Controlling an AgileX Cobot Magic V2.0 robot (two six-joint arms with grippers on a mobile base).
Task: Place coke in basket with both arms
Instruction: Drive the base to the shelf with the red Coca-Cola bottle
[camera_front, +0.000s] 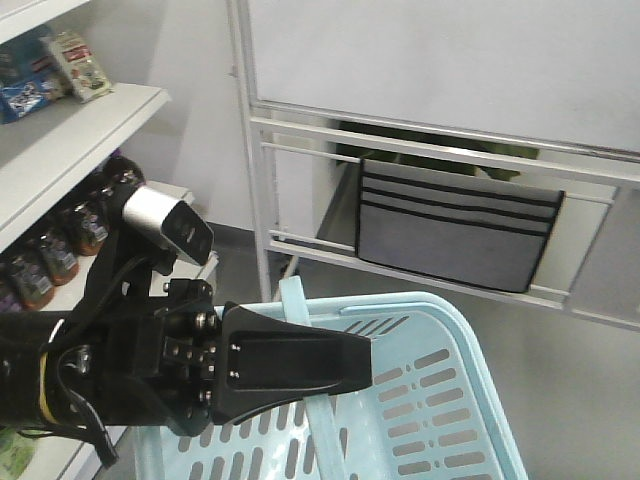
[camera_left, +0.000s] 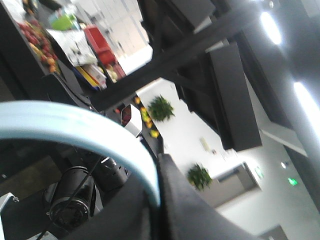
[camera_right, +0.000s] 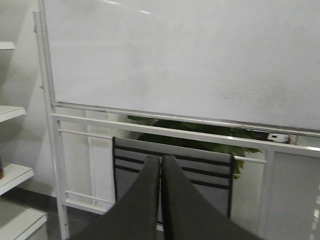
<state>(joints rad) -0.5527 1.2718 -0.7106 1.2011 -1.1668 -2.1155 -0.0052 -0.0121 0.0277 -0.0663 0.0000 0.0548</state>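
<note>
Left gripper (camera_front: 345, 362) clenches the handle (camera_front: 293, 298), basket (camera_front: 400, 302) hanging at five o'clock. Right gripper (camera_right: 160, 200) is pinched shut, empty. I should hold the basket level while the right reaches bottles (camera_front: 88, 228) at nine o'clock.

White shelf unit (camera_front: 95, 135) at left edge of front view. On its upper board: snack packets (camera_front: 82, 65) upright, 1 blue pack (camera_front: 25, 88) beside them. On the board below: row of dark bottles (camera_front: 80, 228), orange labels, standing. Right of the unit: grey floor (camera_front: 570, 370), with a white metal frame (camera_front: 262, 190) standing on it.
</note>
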